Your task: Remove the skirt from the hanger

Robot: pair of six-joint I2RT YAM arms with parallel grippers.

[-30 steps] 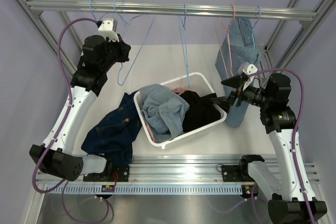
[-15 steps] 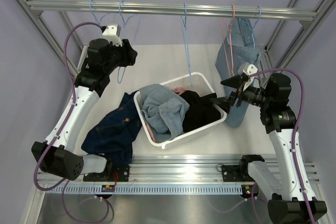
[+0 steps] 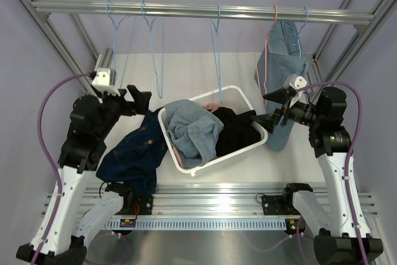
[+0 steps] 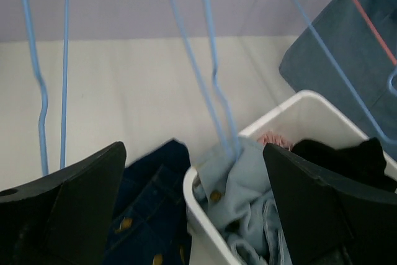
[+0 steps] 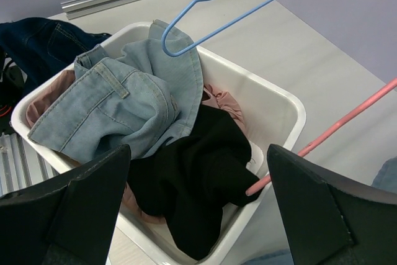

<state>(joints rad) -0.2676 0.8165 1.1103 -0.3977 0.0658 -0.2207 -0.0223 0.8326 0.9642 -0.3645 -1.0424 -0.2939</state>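
A dark blue buttoned skirt (image 3: 133, 150) lies crumpled on the table left of the white basket (image 3: 180, 167); the left wrist view shows it (image 4: 152, 215) below the fingers. Two bare blue hangers (image 3: 151, 48) hang from the rail's left part. My left gripper (image 3: 138, 105) hovers open over the skirt's far edge, holding nothing (image 4: 192, 153). A light denim garment (image 3: 282, 60) still hangs on a hanger at the right. My right gripper (image 3: 268, 108) stands open at the basket's right end, empty (image 5: 198, 153).
The basket (image 5: 291, 107) holds light denim, black and pink clothes. A third bare blue hanger (image 3: 217, 48) dangles over it, and a pink hanger (image 3: 268, 48) hangs beside the light denim. The frame's rail (image 3: 198, 10) crosses the back, with slanted posts at both sides.
My left gripper opened and let go of the blue hanger at the rail, then drew back down toward the near left. The hanger now hangs free. The right arm stayed put.
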